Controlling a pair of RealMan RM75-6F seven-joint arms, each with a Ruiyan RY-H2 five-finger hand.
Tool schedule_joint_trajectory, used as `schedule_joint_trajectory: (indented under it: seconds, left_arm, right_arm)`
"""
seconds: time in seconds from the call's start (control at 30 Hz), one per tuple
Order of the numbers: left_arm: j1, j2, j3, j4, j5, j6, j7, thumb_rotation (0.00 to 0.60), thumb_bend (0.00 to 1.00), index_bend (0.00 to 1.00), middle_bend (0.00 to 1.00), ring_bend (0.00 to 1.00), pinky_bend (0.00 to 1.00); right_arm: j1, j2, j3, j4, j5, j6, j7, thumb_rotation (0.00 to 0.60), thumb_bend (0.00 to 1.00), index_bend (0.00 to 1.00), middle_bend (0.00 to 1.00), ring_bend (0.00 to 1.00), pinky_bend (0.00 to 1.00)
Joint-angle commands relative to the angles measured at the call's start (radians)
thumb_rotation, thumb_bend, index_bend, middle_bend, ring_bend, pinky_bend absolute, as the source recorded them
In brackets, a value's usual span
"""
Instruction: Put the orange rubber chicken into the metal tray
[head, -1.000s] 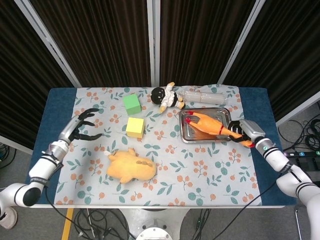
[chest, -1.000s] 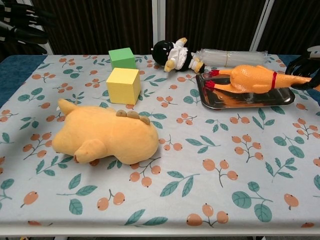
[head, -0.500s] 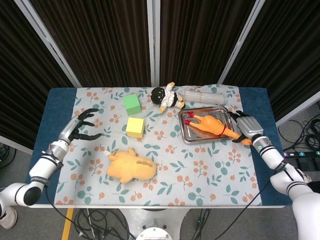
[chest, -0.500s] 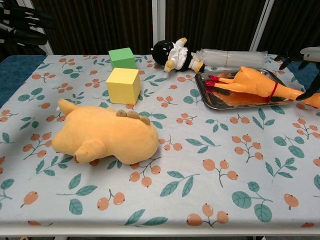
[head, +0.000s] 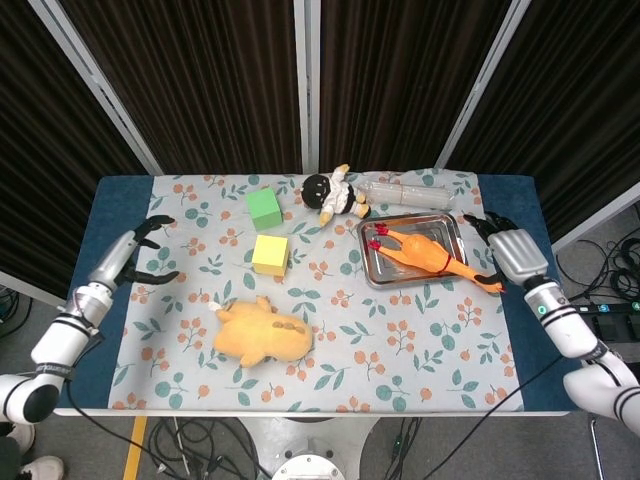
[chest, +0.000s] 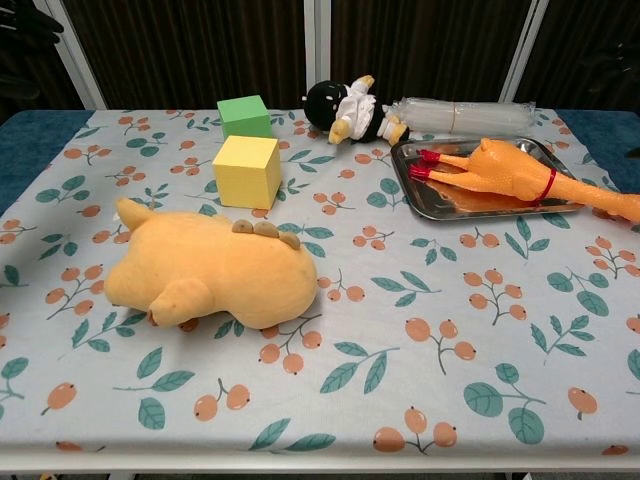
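The orange rubber chicken (head: 425, 253) (chest: 512, 174) lies in the metal tray (head: 375, 270) (chest: 430, 203), red feet to the left, its neck and head reaching over the tray's right rim onto the cloth. My right hand (head: 510, 253) hovers just right of the tray, fingers spread, holding nothing and apart from the chicken's head. My left hand (head: 135, 252) is open at the table's left edge, far from the tray. Neither hand clearly shows in the chest view.
A yellow plush animal (head: 262, 333) lies front left. A yellow cube (head: 270, 254) and a green cube (head: 264, 208) stand left of centre. A black-and-white doll (head: 333, 193) and a clear plastic-wrapped bundle (head: 405, 188) lie behind the tray.
My right hand let go of the chicken and drew back to the right; the chicken settled into the tray. My left hand moved left toward the table's edge.
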Motion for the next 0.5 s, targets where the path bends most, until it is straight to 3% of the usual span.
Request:
schedule_joint_trajectory:
  seconds: [0.03, 0.13, 0.23, 0.33, 0.5]
  left_arm:
    - [0.09, 0.023, 0.072, -0.047, 0.02, 0.214, 0.266, 0.6, 0.22, 0.22, 0.18, 0.14, 0.28]
    - [0.154, 0.0, 0.107, -0.064, 0.029, 0.35, 0.389, 0.6, 0.22, 0.22, 0.18, 0.14, 0.28]
    - [0.211, -0.03, 0.144, -0.059, 0.056, 0.46, 0.478, 0.6, 0.22, 0.22, 0.18, 0.14, 0.28]
    - [0.263, -0.052, 0.186, -0.042, 0.098, 0.553, 0.572, 0.6, 0.22, 0.22, 0.18, 0.14, 0.27]
    - [0.344, -0.091, 0.23, -0.032, 0.143, 0.691, 0.698, 0.6, 0.22, 0.22, 0.18, 0.14, 0.25]
  right_arm:
    - [-0.18, 0.223, 0.001, -0.34, 0.029, 0.244, -0.207, 0.6, 0.23, 0.04, 0.27, 0.14, 0.24]
    - [-0.265, 0.254, -0.02, -0.414, 0.021, 0.354, -0.276, 0.6, 0.24, 0.06, 0.26, 0.13, 0.24]
    - [-0.343, 0.252, -0.036, -0.451, 0.019, 0.451, -0.328, 0.6, 0.24, 0.04, 0.19, 0.05, 0.21]
    - [-0.411, 0.235, -0.048, -0.467, 0.01, 0.534, -0.347, 0.6, 0.24, 0.0, 0.14, 0.0, 0.16]
    - [-0.496, 0.202, -0.066, -0.474, -0.01, 0.626, -0.344, 0.6, 0.24, 0.0, 0.14, 0.0, 0.15]
